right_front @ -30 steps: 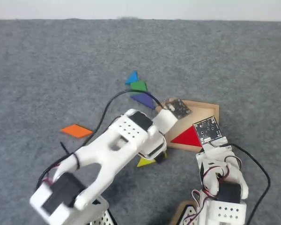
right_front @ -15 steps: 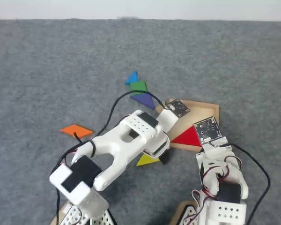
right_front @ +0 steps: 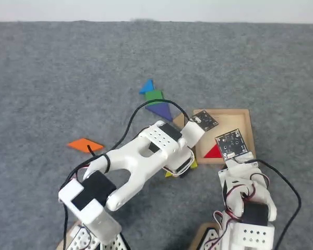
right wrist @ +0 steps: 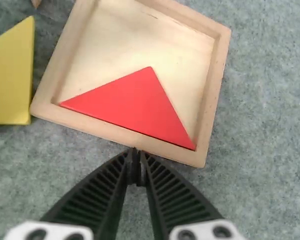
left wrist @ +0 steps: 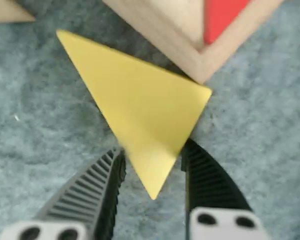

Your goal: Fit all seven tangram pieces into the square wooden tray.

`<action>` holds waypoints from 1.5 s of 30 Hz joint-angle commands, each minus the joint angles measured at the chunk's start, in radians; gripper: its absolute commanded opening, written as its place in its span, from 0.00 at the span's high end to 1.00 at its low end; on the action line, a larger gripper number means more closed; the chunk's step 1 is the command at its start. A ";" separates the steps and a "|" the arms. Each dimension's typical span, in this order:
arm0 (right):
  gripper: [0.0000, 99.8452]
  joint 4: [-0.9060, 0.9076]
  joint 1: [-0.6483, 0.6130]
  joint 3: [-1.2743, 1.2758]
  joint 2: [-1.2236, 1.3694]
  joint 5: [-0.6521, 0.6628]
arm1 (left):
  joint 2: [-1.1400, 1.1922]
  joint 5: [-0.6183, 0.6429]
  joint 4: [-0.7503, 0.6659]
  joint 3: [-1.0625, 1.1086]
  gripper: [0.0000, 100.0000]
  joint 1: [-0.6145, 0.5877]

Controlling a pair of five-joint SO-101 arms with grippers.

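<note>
The square wooden tray lies right of centre with a red triangle flat inside it. A yellow triangle lies on the carpet, touching the tray's near left corner. My left gripper is part open around the yellow triangle's narrow corner. My right gripper is shut on nothing, just off the tray's near edge.
A blue triangle, a green square and a purple triangle cluster behind the tray's left side. An orange parallelogram lies alone at the left. A tan wooden piece sits beside the tray. The floor is grey carpet.
My left arm swung right and dragged the yellow triangle up against the tray. The tray turned from slightly tilted to square and shifted a little right. The right arm kept still.
</note>
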 commanded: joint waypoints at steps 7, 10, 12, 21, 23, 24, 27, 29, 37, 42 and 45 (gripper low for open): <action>0.99 -0.001 -0.007 -0.012 0.002 0.018 | -0.334 -0.008 0.121 -0.018 0.86 -0.035; 0.99 -0.001 -0.008 -0.012 0.002 0.018 | -0.419 -0.006 0.112 -0.015 0.83 0.015; 0.99 -0.001 -0.008 -0.012 0.002 0.018 | -0.393 -0.006 0.103 -0.021 0.80 0.025; 0.99 -0.001 -0.008 -0.012 0.002 0.018 | 0.000 -0.106 0.044 -0.148 0.74 0.008; 0.99 -0.001 -0.008 -0.012 0.002 0.018 | 0.072 -0.135 0.044 -0.203 0.74 0.005; 0.99 -0.001 -0.008 -0.012 0.002 0.018 | 0.104 -0.140 0.048 -0.228 0.74 0.005; 0.99 -0.001 -0.008 -0.011 0.002 0.018 | 0.172 -0.144 0.046 -0.272 0.74 -0.003; 0.99 -0.001 -0.007 -0.011 0.002 0.018 | 0.192 -0.146 0.043 -0.286 0.74 -0.017; 0.99 -0.001 -0.001 -0.015 0.002 0.018 | 0.207 -0.170 0.110 -0.289 0.75 -0.032; 0.99 0.002 -0.001 -0.015 0.002 0.018 | 0.207 -0.183 0.114 -0.269 0.75 -0.049; 0.99 0.002 -0.001 -0.015 0.002 0.018 | 0.207 -0.184 0.110 -0.285 0.75 -0.089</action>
